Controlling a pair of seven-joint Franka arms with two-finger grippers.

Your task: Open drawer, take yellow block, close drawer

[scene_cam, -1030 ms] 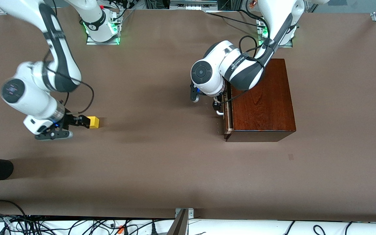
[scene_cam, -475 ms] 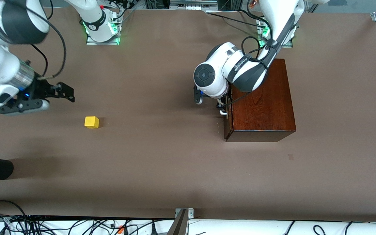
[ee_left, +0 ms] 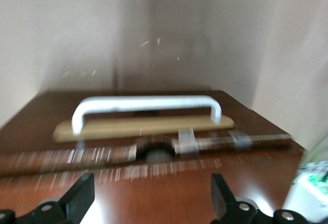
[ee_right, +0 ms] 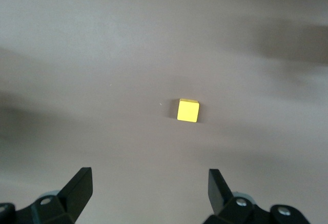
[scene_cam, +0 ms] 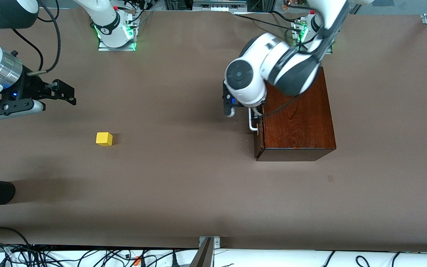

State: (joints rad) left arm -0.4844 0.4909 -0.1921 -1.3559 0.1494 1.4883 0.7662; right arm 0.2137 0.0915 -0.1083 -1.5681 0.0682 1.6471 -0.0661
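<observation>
A second ago the right gripper (scene_cam: 69, 94) stood low at the small bright yellow cube (scene_cam: 104, 139). Now it has lifted away and hangs over the brown table (scene_cam: 184, 178) at about ten o'clock from the cube in the front view, its pincer released and empty. The right wrist view shows the two fingers spread wide with the cube lying free on the table well below them. The cube has not shifted: it rests alone on the table toward the right arm's end, at roughly nine o'clock from the glossy reddish-brown wooden box (scene_cam: 298, 118) and well apart from it. At the box, the drawer (scene_cam: 257, 138) was showing a strip of pale wood a second ago; that strip is gone and the dark front now sits flush, so we judge it pushed home. The left gripper (ee_left: 152, 204) has risen with its arm over the box's front edge. In the left wrist view its fingers are parted, with the white U-shaped handle (ee_left: 146, 105) lying free and untouched ahead of them. With the cube out, set down and let go, and the drawer shut, we judge the task all but finished, with only the arms' withdrawal left.
</observation>
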